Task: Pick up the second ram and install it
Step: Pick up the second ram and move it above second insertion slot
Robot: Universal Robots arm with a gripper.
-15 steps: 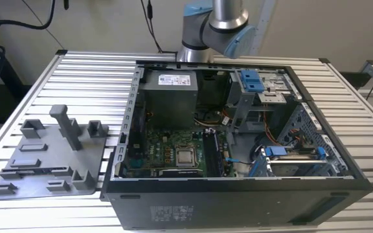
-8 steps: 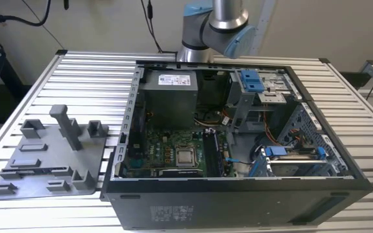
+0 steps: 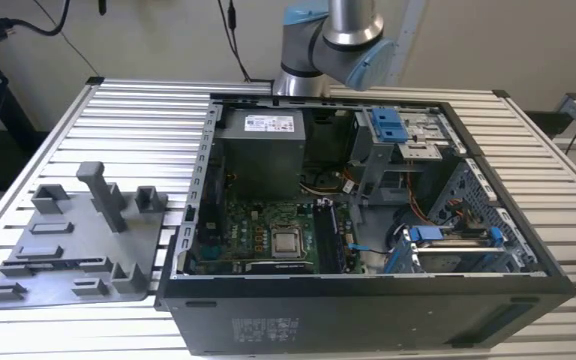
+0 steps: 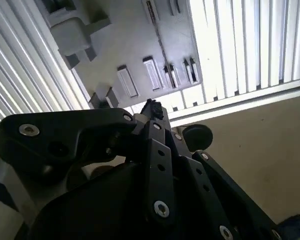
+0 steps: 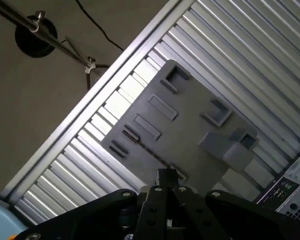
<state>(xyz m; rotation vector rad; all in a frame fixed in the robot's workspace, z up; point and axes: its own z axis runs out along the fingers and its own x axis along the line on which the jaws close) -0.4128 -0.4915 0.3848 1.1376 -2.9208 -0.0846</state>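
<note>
The grey tray with upright pegs lies on the slatted table at the exterior view's left. A thin dark strip, the second ram, rests on edge in one of the tray's long slots. Both wrist views look down on the same tray from well above, with the ram as a narrow dark line across it. My gripper hangs high over the tray, near its edge, with its tips together and nothing seen between them.
An open computer case fills the middle of the table, its motherboard facing up, with memory slots beside the processor and blue drive brackets at the right. The arm's base stands behind the case. Floor lies beyond the table edge.
</note>
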